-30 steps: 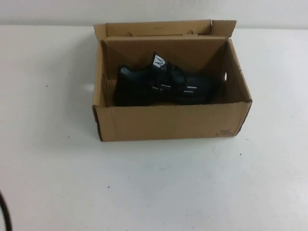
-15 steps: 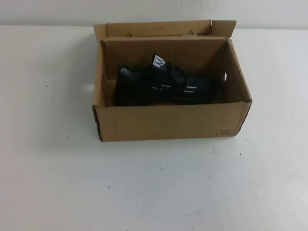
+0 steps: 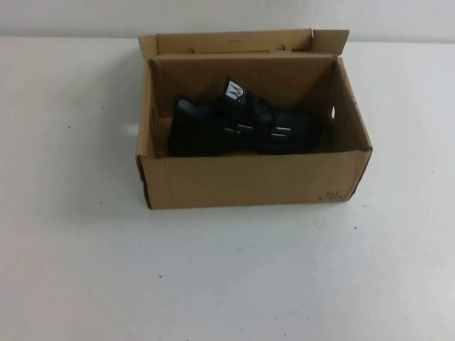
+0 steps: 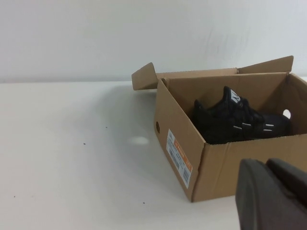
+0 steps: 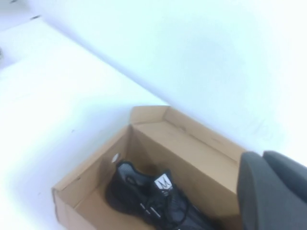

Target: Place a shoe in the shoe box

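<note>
Nearest us, our left gripper (image 4: 273,191) sits low beside the shoe box (image 3: 249,181), apart from it; its jaws are shut. The black sneaker (image 3: 245,126) lies inside the box on the white table (image 3: 85,270), toe toward our right. Our right gripper (image 5: 273,191) hovers above the box; its jaws are likewise shut.

Left gripper (image 4: 274,194): dark grey, matte, smooth, rounded edges. Right gripper (image 5: 273,189): same dark grey, blocky with rounded corners.
</note>
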`<action>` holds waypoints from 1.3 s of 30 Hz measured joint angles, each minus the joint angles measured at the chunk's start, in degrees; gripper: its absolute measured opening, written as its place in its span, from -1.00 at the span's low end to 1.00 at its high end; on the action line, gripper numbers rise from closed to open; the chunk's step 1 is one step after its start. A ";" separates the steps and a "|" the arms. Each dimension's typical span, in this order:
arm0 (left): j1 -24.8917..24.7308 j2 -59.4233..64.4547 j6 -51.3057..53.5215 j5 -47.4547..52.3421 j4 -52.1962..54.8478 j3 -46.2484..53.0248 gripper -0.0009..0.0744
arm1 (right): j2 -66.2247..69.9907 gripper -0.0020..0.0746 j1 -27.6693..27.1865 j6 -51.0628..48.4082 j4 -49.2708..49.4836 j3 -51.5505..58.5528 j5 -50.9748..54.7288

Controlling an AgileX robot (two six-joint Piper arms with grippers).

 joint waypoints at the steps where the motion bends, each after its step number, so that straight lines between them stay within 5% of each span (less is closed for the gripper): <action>1: 0.00 0.00 0.00 0.00 0.00 0.00 -0.98 | -3.14 -0.99 0.00 0.00 -0.41 5.45 -3.33; 11: 0.00 0.00 -0.09 0.00 0.00 0.17 -0.98 | -37.18 -0.99 0.00 -0.20 -0.66 66.25 -37.12; 16: 0.00 0.00 -0.09 0.00 0.00 0.17 -0.98 | -48.97 -0.99 0.00 -0.20 -0.45 86.02 -41.94; 39: 0.00 0.00 -0.09 0.10 -1.26 0.17 -0.98 | -60.29 -0.99 0.00 -0.20 -0.33 93.53 -40.57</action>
